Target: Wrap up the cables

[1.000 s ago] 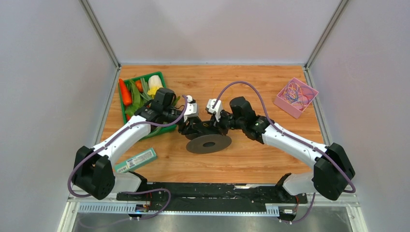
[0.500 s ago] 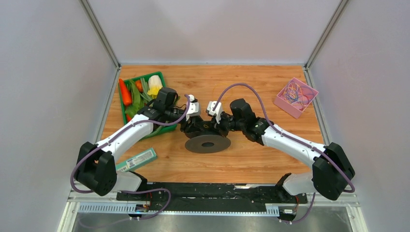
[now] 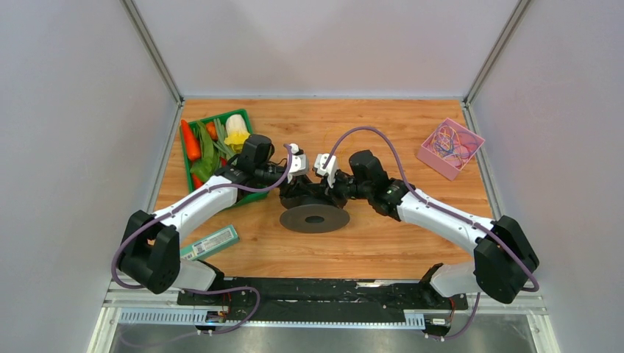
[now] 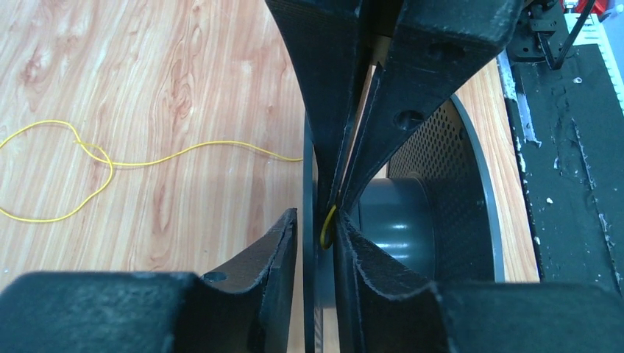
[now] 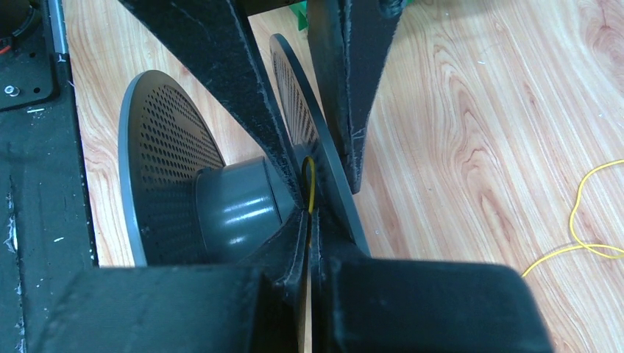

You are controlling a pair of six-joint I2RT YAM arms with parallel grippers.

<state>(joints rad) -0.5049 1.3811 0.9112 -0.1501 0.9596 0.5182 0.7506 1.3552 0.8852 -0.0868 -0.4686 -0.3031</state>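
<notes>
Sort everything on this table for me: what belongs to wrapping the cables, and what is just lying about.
For the job:
- grey spool
- yellow wire
- pink box holding coloured wires

Lying about:
- green tray of vegetables
- small green pack near the left arm's base
</notes>
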